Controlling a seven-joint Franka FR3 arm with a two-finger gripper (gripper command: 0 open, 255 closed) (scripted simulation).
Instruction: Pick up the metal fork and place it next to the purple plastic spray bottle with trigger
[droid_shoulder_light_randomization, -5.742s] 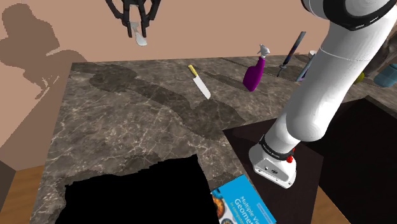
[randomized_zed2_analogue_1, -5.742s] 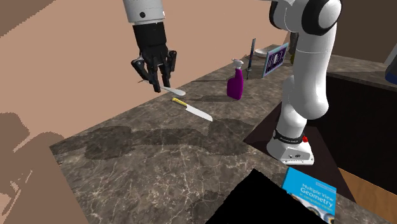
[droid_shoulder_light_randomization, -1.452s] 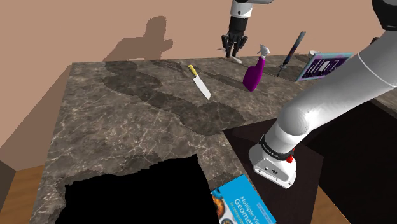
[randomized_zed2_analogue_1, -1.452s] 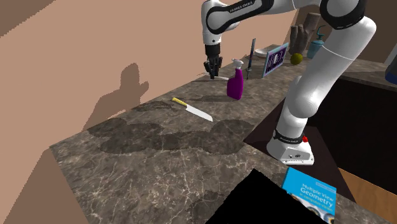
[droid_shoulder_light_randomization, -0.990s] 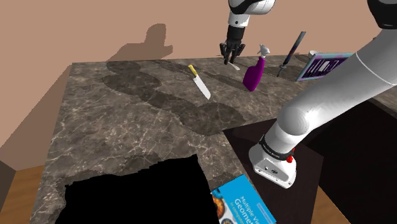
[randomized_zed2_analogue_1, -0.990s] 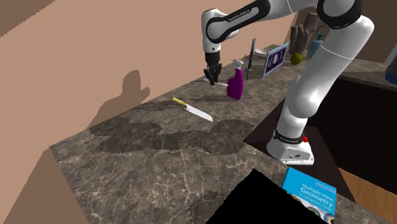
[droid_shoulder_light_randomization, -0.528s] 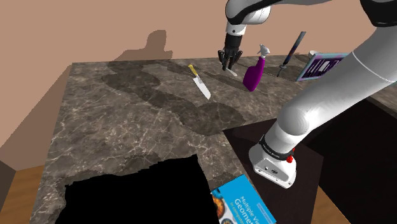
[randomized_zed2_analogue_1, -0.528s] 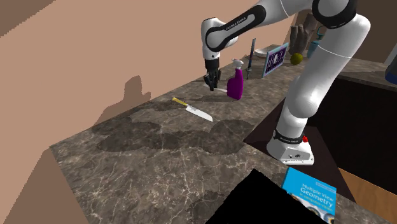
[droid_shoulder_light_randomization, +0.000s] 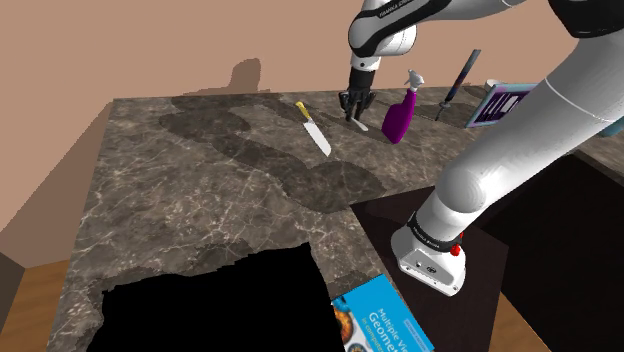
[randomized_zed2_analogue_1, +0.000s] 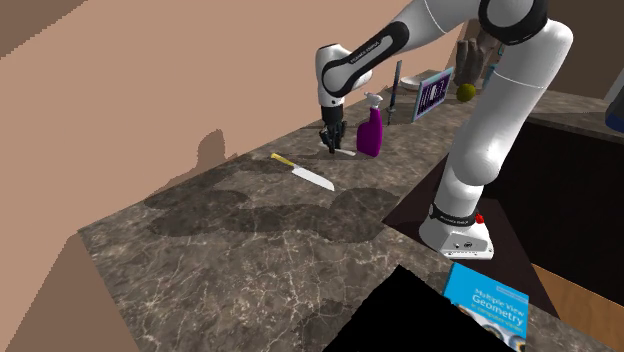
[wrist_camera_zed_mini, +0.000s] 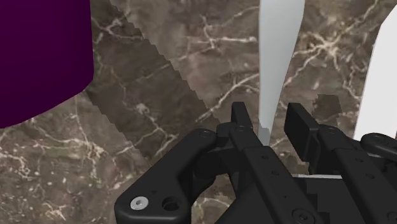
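Claw (droid_shoulder_light_randomization: 355, 110) low over marble counter (droid_shoulder_light_randomization: 200, 200), fingers open around pale fork (wrist_camera_zed_mini: 280, 57). Wrist view details fingers; purple spray bottle (droid_shoulder_light_randomization: 397, 120) just beside claw. Shoulder view adds knife (droid_shoulder_light_randomization: 318, 137) on claw's other side.

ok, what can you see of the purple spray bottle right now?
The spray bottle is opaque purple with a pale trigger head; material not evident. It stands upright on the dark marbled counter, near its far edge. The gripper and the pale fork are close by, on the shoulder view's left of it; whether the fork touches it is unclear.
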